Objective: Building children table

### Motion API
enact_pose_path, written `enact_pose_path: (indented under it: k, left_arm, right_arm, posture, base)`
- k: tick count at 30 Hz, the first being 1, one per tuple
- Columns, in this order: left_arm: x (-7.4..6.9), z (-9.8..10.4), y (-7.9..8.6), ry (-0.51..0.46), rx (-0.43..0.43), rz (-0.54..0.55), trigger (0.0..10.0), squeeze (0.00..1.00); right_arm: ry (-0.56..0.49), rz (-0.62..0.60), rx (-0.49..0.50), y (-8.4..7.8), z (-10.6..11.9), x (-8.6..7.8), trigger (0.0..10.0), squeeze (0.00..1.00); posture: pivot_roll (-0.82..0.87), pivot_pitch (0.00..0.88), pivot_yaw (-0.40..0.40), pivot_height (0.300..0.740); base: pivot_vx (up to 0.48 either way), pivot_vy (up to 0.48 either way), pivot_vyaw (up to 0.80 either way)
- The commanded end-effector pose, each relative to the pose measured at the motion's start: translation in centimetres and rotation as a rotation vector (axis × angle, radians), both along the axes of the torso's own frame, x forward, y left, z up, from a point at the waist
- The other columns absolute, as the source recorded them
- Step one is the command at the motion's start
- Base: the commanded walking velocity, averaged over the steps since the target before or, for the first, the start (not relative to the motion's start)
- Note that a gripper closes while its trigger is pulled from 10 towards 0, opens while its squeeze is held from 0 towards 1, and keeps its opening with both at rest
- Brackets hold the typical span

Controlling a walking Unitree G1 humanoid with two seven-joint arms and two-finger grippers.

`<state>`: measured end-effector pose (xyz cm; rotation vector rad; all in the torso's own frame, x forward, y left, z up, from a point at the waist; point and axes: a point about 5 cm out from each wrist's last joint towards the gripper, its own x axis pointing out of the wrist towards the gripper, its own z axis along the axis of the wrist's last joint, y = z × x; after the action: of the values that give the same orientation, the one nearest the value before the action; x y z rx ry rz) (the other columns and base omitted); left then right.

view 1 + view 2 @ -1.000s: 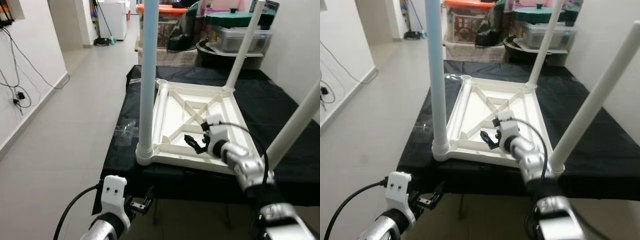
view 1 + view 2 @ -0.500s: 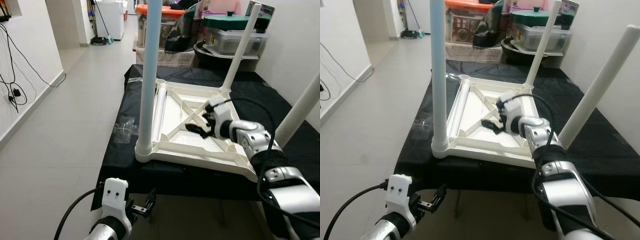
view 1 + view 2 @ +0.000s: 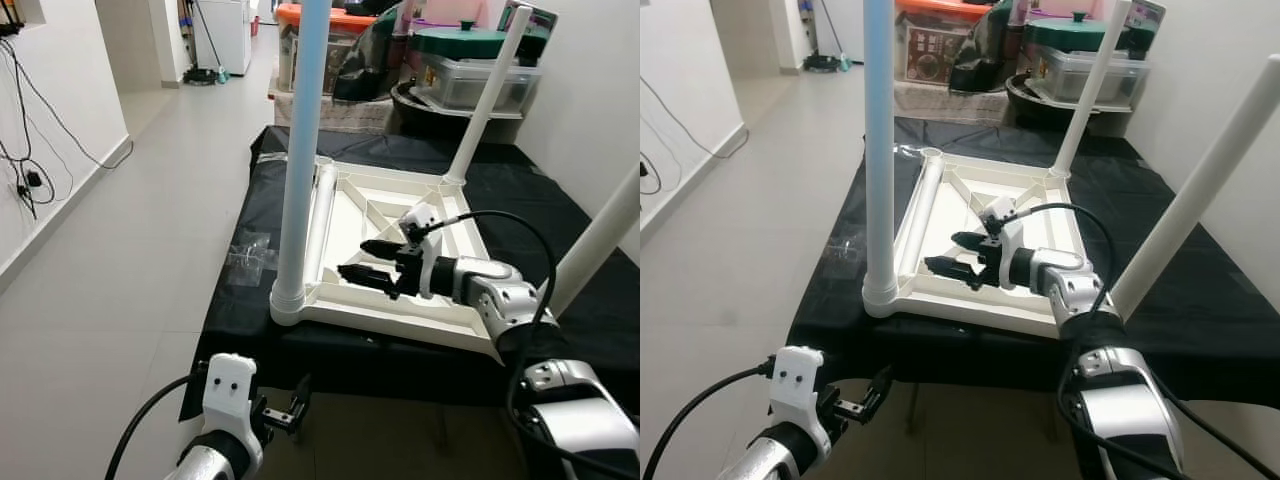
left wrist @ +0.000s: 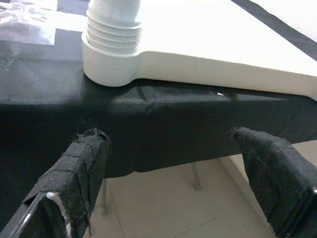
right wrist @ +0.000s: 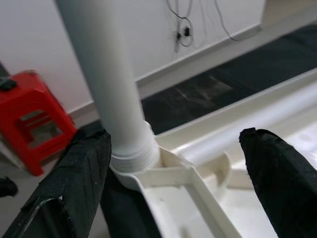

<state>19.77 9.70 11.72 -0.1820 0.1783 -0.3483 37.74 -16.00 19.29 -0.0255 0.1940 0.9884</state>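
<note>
Jaws apart: right gripper (image 3: 365, 262) over tabletop (image 3: 345, 300), near leg (image 3: 300, 150).

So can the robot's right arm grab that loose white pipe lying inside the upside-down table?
Probably yes. The right gripper hangs open above the upturned table top, pointing toward the loose leg lying along its left rim. Nothing sits between them, though the standing leg is close beside it.

Right gripper (image 3: 372, 262): we see it swung from frame centre toward the left, fingers now spread wide, apparently facing the near-left table leg (image 3: 297, 160).
</note>
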Motion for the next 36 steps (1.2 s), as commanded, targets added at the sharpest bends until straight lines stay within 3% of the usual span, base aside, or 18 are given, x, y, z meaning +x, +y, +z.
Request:
enact_pose_path:
  k: [1,8,15,33,36]
  left_arm:
    - [-0.2,-0.1,0.0,0.011,0.009,-0.001,10.0,0.0]
    - [-0.2,0.0,0.0,0.009,0.01,0.0,10.0,0.0]
    - [-0.2,0.0,0.0,0.008,0.011,-0.001,10.0,0.0]
    - [-0.5,0.1,-0.4,0.008,0.007,-0.005,10.0,0.0]
    - [-0.6,0.2,-0.5,0.005,0.007,-0.01,10.0,0.0]
  right_arm:
    - [-0.013,0.013,0.015,0.1,0.3,0.1,10.0,0.0]
    - [-0.048,0.085,0.078,2.2,1.7,0.3,10.0,0.0]
    - [-0.055,0.106,0.086,2.8,1.8,0.3,10.0,0.0]
    - [-0.096,0.157,0.157,6.3,3.5,0.8,10.0,0.0]
    - [-0.097,0.174,0.16,7.9,3.4,0.7,10.0,0.0]
  posture:
    - [0.08,0.041,-0.106,0.74]
    - [0.08,0.041,-0.103,0.74]
    - [0.08,0.04,-0.106,0.74]
    - [0.08,0.045,-0.121,0.74]
    - [0.08,0.045,-0.124,0.74]
  base:
    - [0.0,0.0,0.0]
    - [0.0,0.0,0.0]
    - [0.0,0.0,0.0]
    - [0.0,0.0,0.0]
    - [0.0,0.0,0.0]
